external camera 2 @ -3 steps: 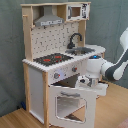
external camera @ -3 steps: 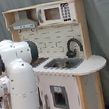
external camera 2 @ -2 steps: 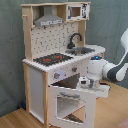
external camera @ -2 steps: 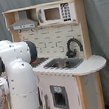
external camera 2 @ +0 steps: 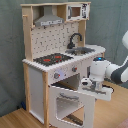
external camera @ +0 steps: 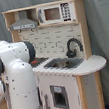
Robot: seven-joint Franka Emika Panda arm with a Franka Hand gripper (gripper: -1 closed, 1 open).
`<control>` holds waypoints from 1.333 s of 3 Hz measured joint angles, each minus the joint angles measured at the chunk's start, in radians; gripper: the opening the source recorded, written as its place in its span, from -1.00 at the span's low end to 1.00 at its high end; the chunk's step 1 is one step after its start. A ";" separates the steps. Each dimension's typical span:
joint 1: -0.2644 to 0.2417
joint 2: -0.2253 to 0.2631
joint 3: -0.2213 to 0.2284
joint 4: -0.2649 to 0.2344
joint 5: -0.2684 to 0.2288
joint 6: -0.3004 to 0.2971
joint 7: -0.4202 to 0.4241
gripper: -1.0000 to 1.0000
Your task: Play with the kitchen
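The kitchen (external camera 2: 50,75) is a tall white and light-wood toy, seen in both exterior views, with a black faucet (external camera 2: 75,39), a sink (external camera 2: 82,50), a red-ringed hob (external camera 2: 52,59) and a grey hood (external camera 2: 49,21). Its windowed oven door (external camera 2: 70,105) stands swung open toward the front. In the second exterior view my gripper (external camera 2: 89,84) sits right at the door's upper outer corner, with the white arm (external camera 2: 112,72) reaching in from the second exterior view's right. In the first exterior view the kitchen (external camera: 67,63) stands behind my arm's bulky white body (external camera: 17,82), which hides the gripper.
A toy microwave (external camera: 54,13) sits on the top shelf beside the hood. A grey curtain (external camera 2: 10,50) hangs behind the kitchen. Wooden floor (external camera 2: 20,120) lies in front of the open door.
My gripper has moved sideways to the top corner of the open oven door. The door itself has swung a little further open.
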 joint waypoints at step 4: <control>0.014 -0.062 -0.019 0.028 -0.024 -0.066 0.142 1.00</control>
